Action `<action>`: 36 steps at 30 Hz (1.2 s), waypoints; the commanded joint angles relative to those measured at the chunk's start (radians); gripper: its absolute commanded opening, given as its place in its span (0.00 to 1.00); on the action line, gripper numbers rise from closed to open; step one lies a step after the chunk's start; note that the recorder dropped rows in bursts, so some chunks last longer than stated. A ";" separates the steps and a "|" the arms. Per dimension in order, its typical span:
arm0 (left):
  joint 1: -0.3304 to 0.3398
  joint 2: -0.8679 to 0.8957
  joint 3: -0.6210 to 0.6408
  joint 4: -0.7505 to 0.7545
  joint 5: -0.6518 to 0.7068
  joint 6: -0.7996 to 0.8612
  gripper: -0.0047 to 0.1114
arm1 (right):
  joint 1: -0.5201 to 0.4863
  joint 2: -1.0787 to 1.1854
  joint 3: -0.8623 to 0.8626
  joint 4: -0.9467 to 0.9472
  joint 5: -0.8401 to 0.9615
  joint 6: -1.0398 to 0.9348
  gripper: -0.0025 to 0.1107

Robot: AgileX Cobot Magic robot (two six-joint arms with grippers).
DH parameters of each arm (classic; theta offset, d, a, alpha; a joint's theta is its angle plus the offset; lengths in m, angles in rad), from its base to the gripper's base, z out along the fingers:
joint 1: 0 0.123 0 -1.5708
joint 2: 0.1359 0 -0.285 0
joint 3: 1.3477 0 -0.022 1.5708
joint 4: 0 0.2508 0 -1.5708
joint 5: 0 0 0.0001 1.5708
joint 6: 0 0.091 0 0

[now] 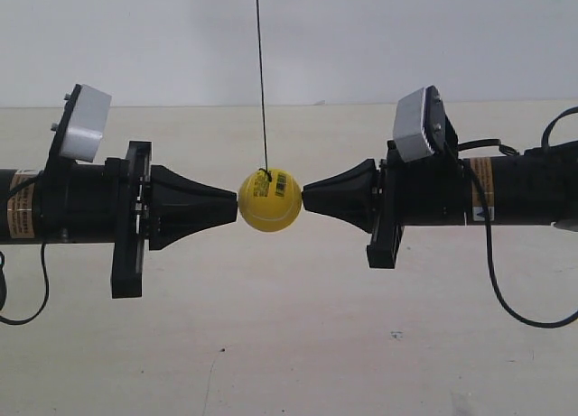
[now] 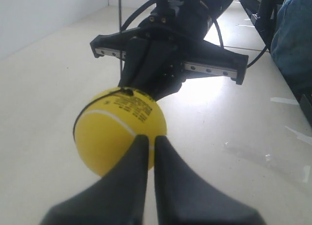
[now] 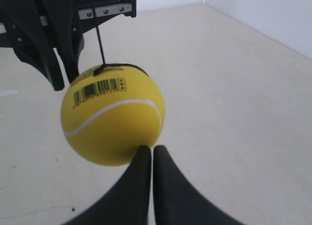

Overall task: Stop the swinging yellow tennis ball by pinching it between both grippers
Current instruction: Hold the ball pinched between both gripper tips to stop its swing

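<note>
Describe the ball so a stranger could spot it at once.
The left tool and the right tool point at each other above a pale floor. Between their tips, on a thin dark string, hangs the ball. It is the only round yellow thing, with a white seam and a barcode.

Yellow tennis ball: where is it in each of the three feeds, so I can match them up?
Exterior view: the yellow tennis ball hangs mid-frame, with an arm on either side.
Left wrist view: it sits just beyond the left gripper, which is shut, with the tip at the ball's surface.
Right wrist view: it sits just beyond the right gripper, also shut.
Shared landmark: the dark string tied at the ball's top, visible in all three.
</note>
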 commanded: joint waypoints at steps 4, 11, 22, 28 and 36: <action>-0.009 0.000 -0.004 0.005 0.003 -0.009 0.08 | 0.002 -0.002 -0.004 0.001 -0.024 -0.004 0.02; -0.009 0.000 -0.004 0.005 0.003 -0.009 0.08 | 0.002 -0.002 -0.004 0.003 -0.026 -0.006 0.02; -0.009 0.000 -0.004 0.005 0.003 -0.009 0.08 | 0.002 -0.002 -0.004 0.003 -0.030 -0.006 0.02; -0.009 0.039 -0.007 -0.002 -0.005 -0.002 0.08 | 0.002 -0.002 -0.004 0.003 -0.030 -0.006 0.02; -0.009 0.082 -0.027 -0.002 -0.015 -0.002 0.08 | 0.002 -0.002 -0.004 0.001 -0.030 -0.006 0.02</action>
